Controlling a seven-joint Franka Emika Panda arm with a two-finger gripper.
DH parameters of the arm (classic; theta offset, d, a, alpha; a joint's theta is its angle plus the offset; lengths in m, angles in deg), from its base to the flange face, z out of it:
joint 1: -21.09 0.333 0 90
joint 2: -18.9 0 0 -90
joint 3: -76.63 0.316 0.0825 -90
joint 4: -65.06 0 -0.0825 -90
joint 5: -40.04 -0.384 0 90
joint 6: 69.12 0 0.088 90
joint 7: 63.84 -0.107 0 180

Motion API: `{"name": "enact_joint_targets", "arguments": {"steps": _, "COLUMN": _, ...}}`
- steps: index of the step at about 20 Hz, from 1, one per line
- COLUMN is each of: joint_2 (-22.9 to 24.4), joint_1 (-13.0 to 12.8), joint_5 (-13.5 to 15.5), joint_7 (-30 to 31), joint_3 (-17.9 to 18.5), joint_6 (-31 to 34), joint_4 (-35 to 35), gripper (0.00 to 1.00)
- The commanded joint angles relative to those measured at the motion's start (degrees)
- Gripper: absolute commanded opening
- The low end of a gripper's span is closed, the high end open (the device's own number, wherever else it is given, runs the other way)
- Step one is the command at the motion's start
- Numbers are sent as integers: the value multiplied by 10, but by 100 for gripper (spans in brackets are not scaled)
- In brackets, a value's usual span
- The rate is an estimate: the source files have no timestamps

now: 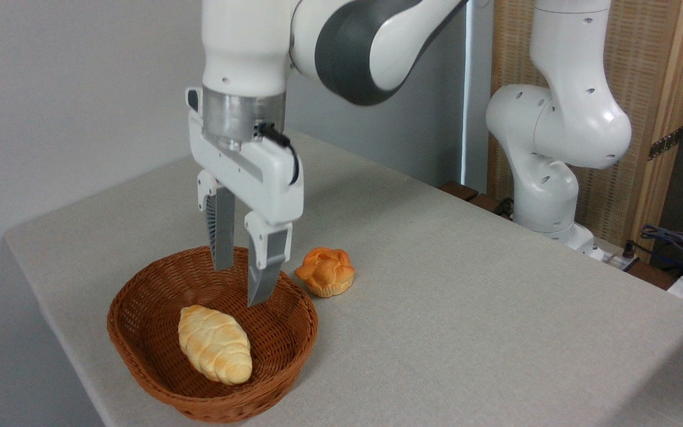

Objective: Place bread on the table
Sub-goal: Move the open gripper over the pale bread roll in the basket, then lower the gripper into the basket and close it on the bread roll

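The bread (214,344), a pale yellow braided loaf with toasted ridges, lies inside a brown wicker basket (140,350) near the front left of the table (466,296). My gripper (239,284) hangs over the back half of the basket, above and behind the loaf, pointing down. It is open with nothing between its fingers, and it does not touch the bread.
A small round orange knotted bun (325,271) sits on the tabletop just right of the basket's back rim. The arm's white base (549,201) stands at the far right edge. The table's left and front edges run close to the basket.
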Motion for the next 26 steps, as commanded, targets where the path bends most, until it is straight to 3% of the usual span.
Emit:
{"name": "enact_joint_targets", "arguments": {"steps": 1, "joint_2": -25, "joint_1": 0, "joint_5": 1, "joint_7": -135, "joint_3": 4, "joint_6": -25, "joint_4": 1, "gripper": 100}}
{"name": "enact_joint_targets", "arguments": {"steps": 4, "joint_2": -41, "joint_1": 0, "joint_5": 1, "joint_7": -275, "joint_3": 3, "joint_6": -28, "joint_4": 0, "gripper": 100}}
{"name": "enact_joint_targets", "arguments": {"steps": 8, "joint_2": -58, "joint_1": 0, "joint_5": -1, "joint_7": -392, "joint_3": 3, "joint_6": -45, "joint_4": 0, "gripper": 100}}
{"name": "enact_joint_targets", "arguments": {"steps": 16, "joint_2": -102, "joint_1": -3, "joint_5": -2, "joint_7": -476, "joint_3": -4, "joint_6": -94, "joint_4": 0, "gripper": 100}}
{"name": "enact_joint_targets", "arguments": {"steps": 24, "joint_2": -130, "joint_1": -4, "joint_5": -2, "joint_7": -480, "joint_3": -13, "joint_6": -113, "joint_4": -1, "gripper": 100}}
{"name": "enact_joint_targets", "arguments": {"steps": 25, "joint_2": -131, "joint_1": -4, "joint_5": -2, "joint_7": -481, "joint_3": -13, "joint_6": -114, "joint_4": -1, "gripper": 98}}
{"name": "enact_joint_targets", "arguments": {"steps": 26, "joint_2": -133, "joint_1": -4, "joint_5": -2, "joint_7": -480, "joint_3": -13, "joint_6": -113, "joint_4": -1, "gripper": 88}}
